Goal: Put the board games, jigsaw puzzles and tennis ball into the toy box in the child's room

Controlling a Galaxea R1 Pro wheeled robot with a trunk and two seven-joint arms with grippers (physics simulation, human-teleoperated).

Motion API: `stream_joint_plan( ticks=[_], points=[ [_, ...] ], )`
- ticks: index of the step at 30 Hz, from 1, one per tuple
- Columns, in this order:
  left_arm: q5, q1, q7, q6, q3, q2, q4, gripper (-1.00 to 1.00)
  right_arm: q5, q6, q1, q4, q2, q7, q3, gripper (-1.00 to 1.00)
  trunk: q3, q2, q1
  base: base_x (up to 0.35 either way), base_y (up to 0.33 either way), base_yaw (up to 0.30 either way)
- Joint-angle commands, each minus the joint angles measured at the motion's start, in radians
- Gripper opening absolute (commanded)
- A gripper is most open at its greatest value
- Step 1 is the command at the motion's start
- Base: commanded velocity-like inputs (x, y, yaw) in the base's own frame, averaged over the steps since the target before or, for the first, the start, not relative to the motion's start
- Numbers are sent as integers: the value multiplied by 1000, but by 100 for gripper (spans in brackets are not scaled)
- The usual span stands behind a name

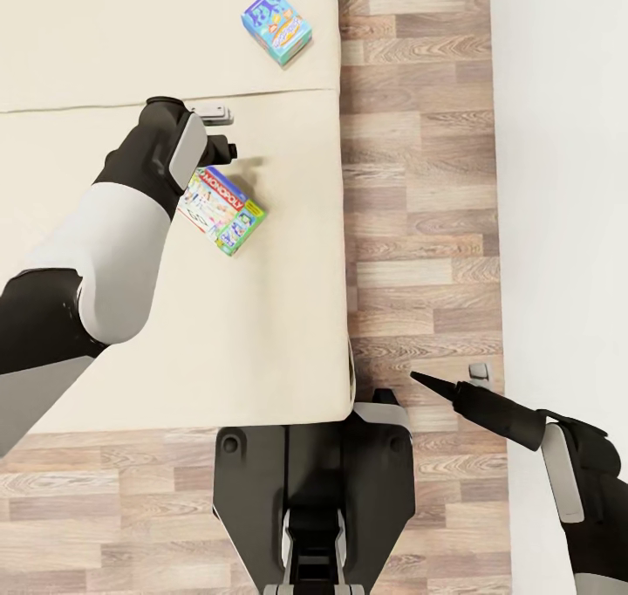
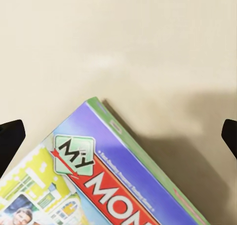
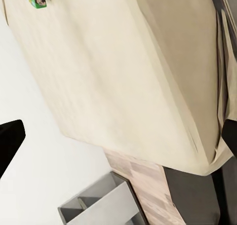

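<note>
Under the left tool [image 1: 218, 133], Monopoly board game [image 1: 221, 210], on bed [image 1: 288, 333]

A plain beige bed [image 1: 105, 37] carries two printed game boxes: a blue box [image 1: 276, 25] with cartoon figures and a green-edged Monopoly box [image 1: 222, 210] with a red title band. Black-and-white robot arms reach over a brown wood-plank floor [image 1: 419, 185] beside a white wall [image 1: 563, 185].
</note>
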Motion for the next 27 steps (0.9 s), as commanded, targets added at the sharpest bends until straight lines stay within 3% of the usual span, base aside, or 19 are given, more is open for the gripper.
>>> stream_joint_plan(
  ticks=[1,27],
  points=[
    [0,0,3,3,6,-1,-1,100,0,4,0,0,0,3,-1,100,-1,-2,1,0,0,0],
    [0,-1,3,0,4,1,-13,100,1,2,0,-1,6,-2,1,100,-2,-2,1,0,0,0]
  ],
)
